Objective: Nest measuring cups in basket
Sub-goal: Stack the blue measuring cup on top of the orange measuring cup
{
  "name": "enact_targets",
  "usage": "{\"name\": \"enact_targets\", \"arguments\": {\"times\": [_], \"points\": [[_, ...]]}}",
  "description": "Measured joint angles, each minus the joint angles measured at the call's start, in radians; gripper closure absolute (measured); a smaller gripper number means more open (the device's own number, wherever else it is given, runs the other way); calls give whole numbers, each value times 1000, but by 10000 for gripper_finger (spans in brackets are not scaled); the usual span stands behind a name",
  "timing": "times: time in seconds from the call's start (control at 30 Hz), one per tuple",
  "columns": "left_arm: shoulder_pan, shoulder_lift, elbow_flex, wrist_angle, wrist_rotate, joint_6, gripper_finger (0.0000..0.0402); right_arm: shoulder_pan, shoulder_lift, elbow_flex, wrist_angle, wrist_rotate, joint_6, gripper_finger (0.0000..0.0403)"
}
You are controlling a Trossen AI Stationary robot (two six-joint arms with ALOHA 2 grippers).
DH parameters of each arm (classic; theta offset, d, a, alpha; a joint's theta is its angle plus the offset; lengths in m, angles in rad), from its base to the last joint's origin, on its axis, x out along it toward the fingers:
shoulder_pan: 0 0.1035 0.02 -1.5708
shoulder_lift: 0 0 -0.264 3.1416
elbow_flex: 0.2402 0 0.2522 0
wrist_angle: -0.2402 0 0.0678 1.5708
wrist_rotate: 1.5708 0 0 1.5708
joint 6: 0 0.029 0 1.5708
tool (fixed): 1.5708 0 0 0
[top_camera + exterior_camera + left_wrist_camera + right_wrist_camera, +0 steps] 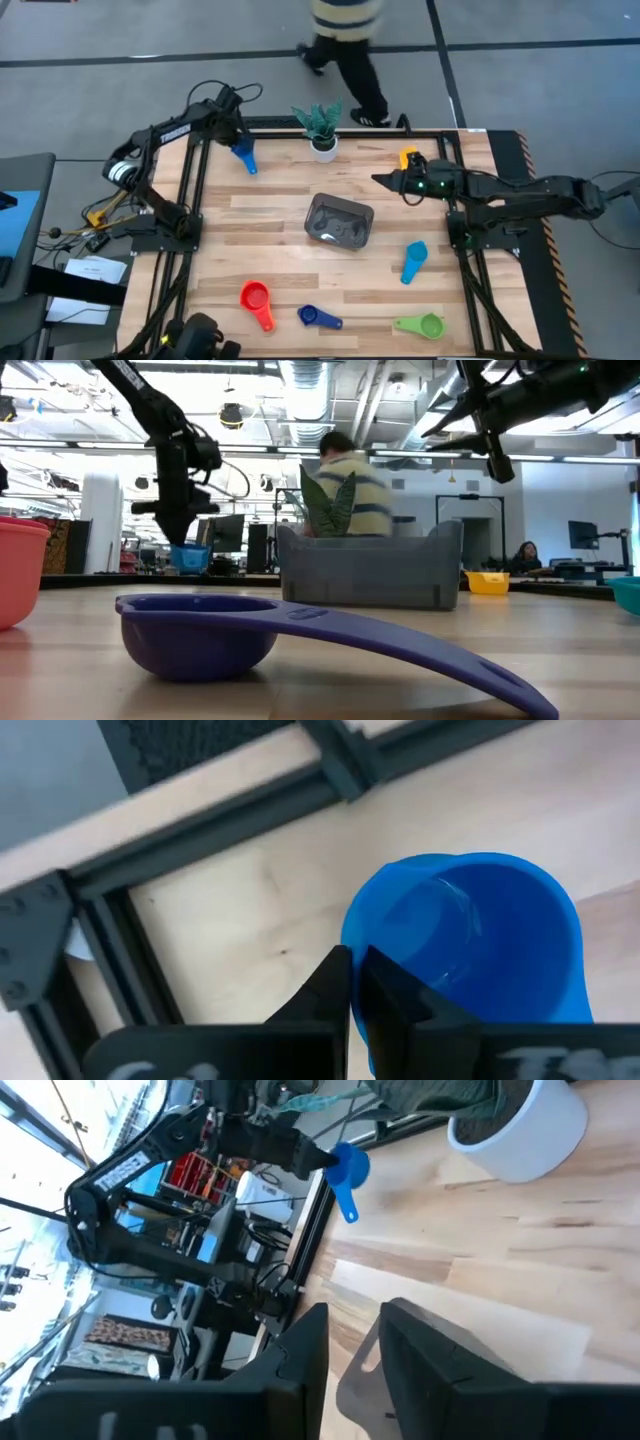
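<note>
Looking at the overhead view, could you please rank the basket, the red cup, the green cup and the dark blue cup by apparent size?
1. The basket, clearly largest.
2. The red cup.
3. The green cup and the dark blue cup look too alike to rank, though the dark blue cup's bowl seems slightly smaller.

Open desk [270, 225] is left between the blue cup [245, 156] and the basket [339, 222]; only the potted plant [321, 128] stands beside that path.
</note>
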Motion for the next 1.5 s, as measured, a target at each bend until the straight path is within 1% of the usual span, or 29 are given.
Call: {"name": "enact_targets", "arguments": {"times": [0.13,0.2,0.27,0.33,0.43,0.5,0.57,0.67,0.77,0.83,0.93,1.1,1.2,1.33,1.43,1.5], "points": [[-32,-75,0,-8,-2,-11,400,102,0,0,0,120,26,304],[-65,-117,0,-34,-1,-43,401,144,0,0,0,166,26,309],[-110,-166,0,-69,-6,-94,401,172,0,0,-3,186,20,313],[-169,-217,0,-105,-39,-155,401,186,0,1,-15,193,0,318],[-280,-291,0,-156,-112,-272,401,190,0,1,-33,186,-40,324],[-365,-334,0,-195,-144,-378,401,188,0,1,-49,162,-69,328],[-457,-367,0,-236,-172,-504,401,186,0,1,-59,113,-83,330],[-615,-390,0,-296,-241,-703,401,185,0,1,-74,5,-92,331],[-776,-386,0,-347,-289,-918,401,206,0,1,-80,-92,-122,332],[-889,-370,0,-359,-307,-1055,401,226,0,1,-96,-125,-150,332],[-1067,-333,0,-386,-325,-1286,401,253,0,1,-125,-147,-176,332],[-1358,-258,0,-384,-333,-1666,401,276,0,1,-180,-182,-213,332],[-1500,-212,0,-385,-303,-1850,401,277,0,1,-190,-198,-218,332],[-1635,-168,11,-392,-228,-2011,401,290,0,1,-185,-197,-218,332],[-1697,-145,40,-388,-169,-2021,401,287,0,1,-181,-195,-218,332],[-1729,-136,54,-385,-162,-2009,401,287,0,1,-179,-177,-204,332]]}}
